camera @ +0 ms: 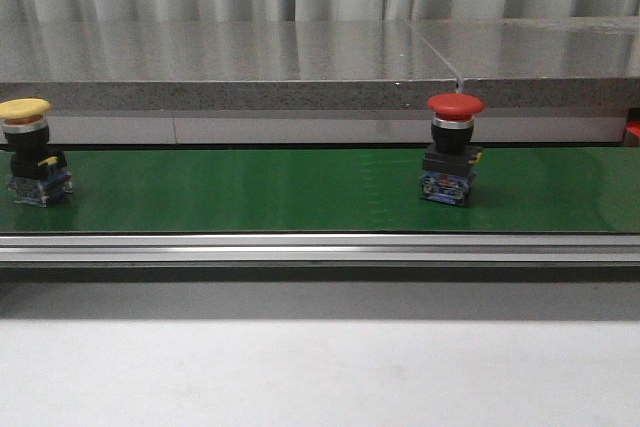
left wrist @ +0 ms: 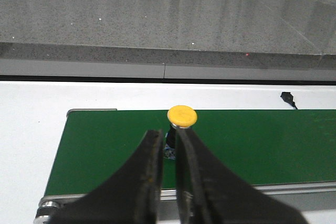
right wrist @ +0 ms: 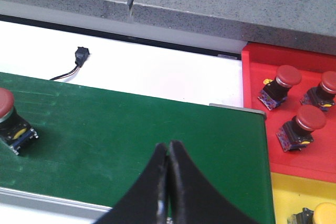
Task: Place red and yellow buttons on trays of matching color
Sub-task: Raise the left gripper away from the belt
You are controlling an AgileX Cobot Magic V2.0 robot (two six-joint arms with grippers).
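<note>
Hiding yellow button [left wrist: 181, 116] base: left hand [left wrist: 169, 137] nearly pressed together; right hand [right wrist: 168, 148] pressed together, both empty.

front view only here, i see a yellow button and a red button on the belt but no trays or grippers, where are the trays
Observer: The right wrist view shows a red tray just past the belt's end, with a yellow tray beside it.
Operator: anything in them already
Observer: Three red buttons stand in the red tray, e.g., and one yellow-capped button shows at the edge of the yellow tray.
Operator: and the grippers
Observer: The left gripper is over the green belt, shut and empty, fingertips close to the yellow button. The right gripper is shut and empty too, well apart from the belt's red button.
</note>
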